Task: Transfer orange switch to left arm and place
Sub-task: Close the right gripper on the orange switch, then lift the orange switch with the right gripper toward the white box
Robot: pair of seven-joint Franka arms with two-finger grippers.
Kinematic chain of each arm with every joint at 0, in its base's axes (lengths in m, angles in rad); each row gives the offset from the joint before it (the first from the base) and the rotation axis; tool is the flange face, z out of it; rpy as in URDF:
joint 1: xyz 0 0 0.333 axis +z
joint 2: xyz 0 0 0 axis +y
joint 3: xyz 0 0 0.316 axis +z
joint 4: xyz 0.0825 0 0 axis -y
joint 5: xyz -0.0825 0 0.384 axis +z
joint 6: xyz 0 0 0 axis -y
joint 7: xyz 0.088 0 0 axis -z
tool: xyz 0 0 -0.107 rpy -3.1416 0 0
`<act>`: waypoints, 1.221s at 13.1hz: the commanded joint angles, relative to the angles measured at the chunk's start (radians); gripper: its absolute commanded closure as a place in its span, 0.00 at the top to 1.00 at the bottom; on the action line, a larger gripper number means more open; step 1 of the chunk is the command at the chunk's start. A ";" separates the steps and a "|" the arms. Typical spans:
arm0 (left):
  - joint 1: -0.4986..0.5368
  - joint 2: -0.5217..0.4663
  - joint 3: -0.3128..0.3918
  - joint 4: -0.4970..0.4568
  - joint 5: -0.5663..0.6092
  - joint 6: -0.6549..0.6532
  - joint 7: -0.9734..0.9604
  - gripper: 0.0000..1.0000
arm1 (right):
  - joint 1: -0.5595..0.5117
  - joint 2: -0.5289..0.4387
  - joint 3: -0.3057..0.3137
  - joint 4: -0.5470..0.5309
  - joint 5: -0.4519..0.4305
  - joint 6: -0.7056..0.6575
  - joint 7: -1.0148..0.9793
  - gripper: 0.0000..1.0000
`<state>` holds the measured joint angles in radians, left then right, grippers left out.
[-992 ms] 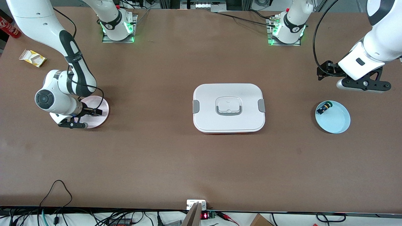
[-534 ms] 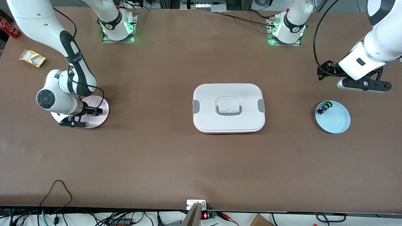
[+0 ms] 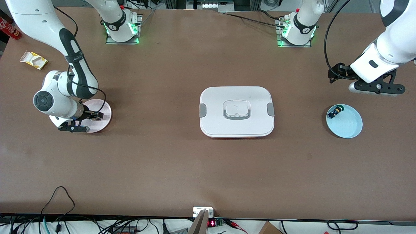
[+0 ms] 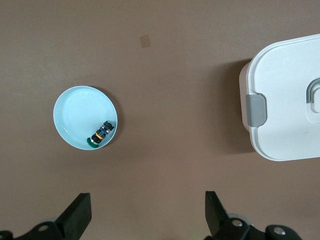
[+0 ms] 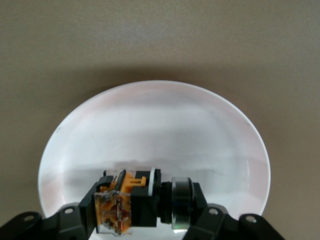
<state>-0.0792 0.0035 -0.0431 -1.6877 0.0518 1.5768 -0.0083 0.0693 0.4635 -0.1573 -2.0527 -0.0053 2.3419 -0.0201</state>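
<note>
My right gripper (image 3: 97, 115) is low over the pink plate (image 3: 104, 110) at the right arm's end of the table. In the right wrist view the gripper (image 5: 145, 212) is shut on the orange switch (image 5: 131, 201), one finger at each end, just above the plate (image 5: 150, 120). The white box (image 3: 236, 111) sits at the table's middle, also in the left wrist view (image 4: 287, 95). My left gripper (image 3: 377, 87) hangs open and empty (image 4: 147, 216) over bare table beside the blue plate (image 3: 349, 125).
The blue plate (image 4: 75, 112) holds a small black switch with blue and yellow-green parts (image 3: 335, 112), seen also in the left wrist view (image 4: 102, 134). A yellow packet (image 3: 33, 60) and a red can (image 3: 9, 27) lie at the right arm's end, farther from the camera.
My right gripper has closed on the orange switch over the pink plate. The left arm has barely moved.
</note>
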 commanded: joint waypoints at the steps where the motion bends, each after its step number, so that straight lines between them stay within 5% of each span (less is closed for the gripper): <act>1: 0.007 -0.004 -0.006 0.022 0.003 -0.024 -0.009 1.00 | -0.005 -0.049 0.033 0.077 0.004 -0.139 -0.012 0.20; 12: 0.007 -0.004 -0.008 0.031 -0.015 -0.034 0.002 1.00 | 0.064 -0.264 0.088 0.229 0.005 -0.266 -0.176 0.19; 16: 0.001 0.000 -0.008 0.051 -0.015 -0.066 0.002 1.00 | 0.069 -0.267 0.099 0.330 0.082 -0.334 -0.306 0.16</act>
<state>-0.0809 0.0034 -0.0454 -1.6661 0.0518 1.5439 -0.0083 0.1388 0.1959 -0.0682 -1.7954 0.0237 2.0732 -0.2524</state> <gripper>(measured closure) 0.000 0.278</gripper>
